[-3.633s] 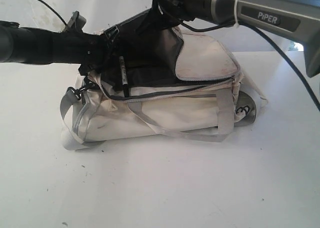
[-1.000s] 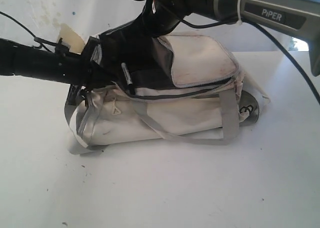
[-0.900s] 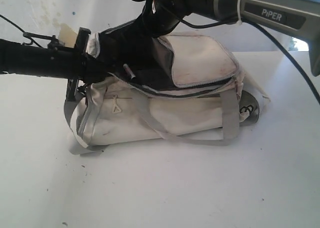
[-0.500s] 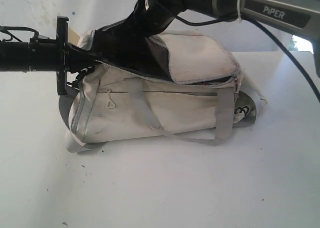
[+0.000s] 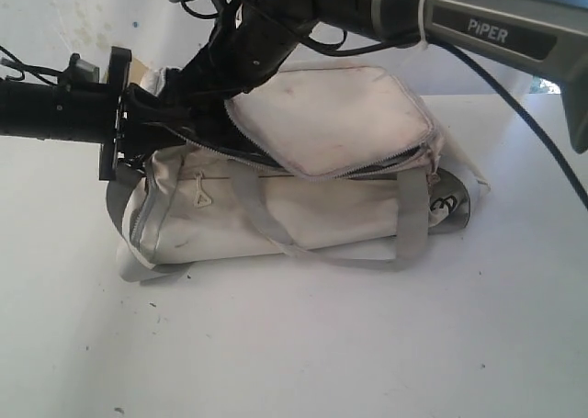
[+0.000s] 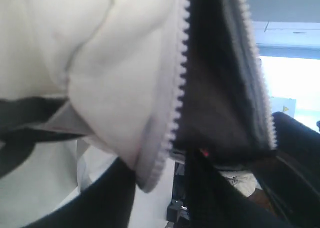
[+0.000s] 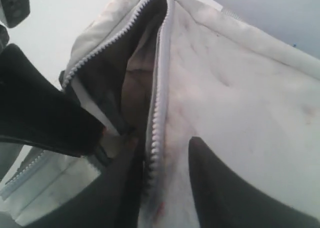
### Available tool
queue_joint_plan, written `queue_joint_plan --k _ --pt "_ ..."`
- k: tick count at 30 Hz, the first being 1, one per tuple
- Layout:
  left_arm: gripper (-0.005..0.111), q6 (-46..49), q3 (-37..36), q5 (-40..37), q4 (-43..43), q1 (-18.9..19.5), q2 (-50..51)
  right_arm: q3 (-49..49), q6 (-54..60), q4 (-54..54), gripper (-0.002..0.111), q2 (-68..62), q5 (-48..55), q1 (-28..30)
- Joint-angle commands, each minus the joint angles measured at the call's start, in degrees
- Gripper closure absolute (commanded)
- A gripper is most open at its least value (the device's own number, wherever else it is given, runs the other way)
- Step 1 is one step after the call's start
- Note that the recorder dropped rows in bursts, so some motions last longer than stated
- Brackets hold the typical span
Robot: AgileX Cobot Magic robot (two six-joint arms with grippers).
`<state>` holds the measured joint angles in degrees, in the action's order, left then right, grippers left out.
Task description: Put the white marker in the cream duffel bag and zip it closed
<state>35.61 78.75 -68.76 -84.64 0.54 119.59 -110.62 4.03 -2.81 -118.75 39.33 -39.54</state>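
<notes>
We are looking at a white table (image 5: 322, 354) carrying the cream duffel bag (image 5: 303, 216), which is lying lengthwise across the middle. Its broad top flap (image 5: 331, 115) is lying down over the mouth but is not sealing it. At the left end the two rows of the grey zipper (image 7: 156, 87) are standing apart, with dark lining showing between them. So we are judging the closing of the zip as the part left to do.

Both arms are meeting at the bag's left end. The right pincer (image 7: 165, 143) is hanging over it from above, its fingers spread and straddling the flap's zipper edge without squeezing it. The left pincer (image 5: 142, 124) is sitting close against the fabric lip at the end of the bag. It is partly spread, not pinching the cloth.

The white marker is not showing in any view. We are judging that it is lying inside the bag under the flap, since we are seeing none on the table around the bag, but the pictures are not confirming that.
</notes>
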Motion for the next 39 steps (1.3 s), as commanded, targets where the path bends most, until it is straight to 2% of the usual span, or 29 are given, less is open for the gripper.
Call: queue_joint_plan --k 1,4,8,11,16,25,32,39 --pt "0.052 1.5 0.1 -1.2 1.9 0.1 -0.2 -0.1 0.7 4.1 0.071 0.1 0.6 -0.1" --pt "0.042 2.1 0.1 -1.2 2.8 0.5 -0.2 -0.1 0.7 7.0 0.063 0.1 1.1 -0.1" --pt "0.04 1.9 0.1 -1.2 3.0 2.2 -0.3 -0.1 0.7 7.3 0.056 0.1 2.2 -0.1" --pt "0.043 1.5 0.1 -1.2 4.8 3.9 -0.6 -0.1 0.5 7.3 0.056 0.3 4.3 -0.1" --pt "0.055 0.2 0.1 -1.2 14.9 4.9 -3.5 -0.1 -4.0 7.0 0.056 1.3 8.2 0.3" --pt "0.055 -0.8 0.0 -1.1 22.4 4.9 -10.3 -0.1 -5.8 7.1 0.056 3.8 19.5 4.4" --pt "0.055 -3.9 0.0 2.7 31.1 1.9 -14.3 -0.1 -5.8 7.3 0.056 5.1 27.1 10.0" --pt "0.055 -5.7 0.0 7.2 35.9 -6.7 -16.3 -0.1 -3.0 9.7 0.056 5.1 30.6 17.3"
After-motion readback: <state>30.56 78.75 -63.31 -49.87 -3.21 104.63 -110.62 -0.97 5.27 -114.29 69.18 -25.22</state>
